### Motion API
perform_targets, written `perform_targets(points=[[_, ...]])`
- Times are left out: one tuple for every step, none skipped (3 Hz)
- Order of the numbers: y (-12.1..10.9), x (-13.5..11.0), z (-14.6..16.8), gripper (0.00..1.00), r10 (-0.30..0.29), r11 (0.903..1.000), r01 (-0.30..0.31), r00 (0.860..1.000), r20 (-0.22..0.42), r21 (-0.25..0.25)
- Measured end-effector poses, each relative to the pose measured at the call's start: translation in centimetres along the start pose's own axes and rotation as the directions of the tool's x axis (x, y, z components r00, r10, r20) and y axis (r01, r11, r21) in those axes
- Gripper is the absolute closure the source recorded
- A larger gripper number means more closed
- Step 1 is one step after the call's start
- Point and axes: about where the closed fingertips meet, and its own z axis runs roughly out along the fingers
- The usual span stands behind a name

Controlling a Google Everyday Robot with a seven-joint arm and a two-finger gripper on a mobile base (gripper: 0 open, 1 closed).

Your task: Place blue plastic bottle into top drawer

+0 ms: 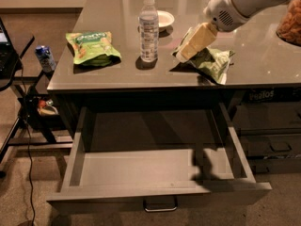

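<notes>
The blue plastic bottle (148, 28) stands upright on the grey tabletop (117, 69), clear with a white cap and a pale label. The top drawer (160, 192) is pulled wide open below the table's front edge; its inside is bare and its metal loop handle shows at the front. My gripper (186, 54) hangs from the white arm at the upper right, its cream fingers pointing down-left over a green snack bag, roughly a hand's width right of the bottle and apart from it.
A green snack bag (91, 46) lies left of the bottle. Another green bag (212, 61) lies under the gripper. A small white bowl (164, 19) sits behind the bottle. A snack container (289, 22) is at far right. Darker drawers (273, 140) stand right. A small blue can (45, 58) sits at left.
</notes>
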Motion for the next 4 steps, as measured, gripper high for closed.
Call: perform_targets(points=[[-0.1,0.0,0.0,0.00,0.000,1.0000,0.000,1.000,0.001,0.000],[-0.1,-0.4,1.9,0.00,0.000,0.9999,0.001,0.999,0.044,-0.012],[-0.7,-3.0,5.5,0.00,-0.008,0.9994,0.012,0.993,0.117,-0.033],[-1.5,-5.8,8.5,0.00,-0.012,0.9978,0.022,0.986,0.168,-0.062]])
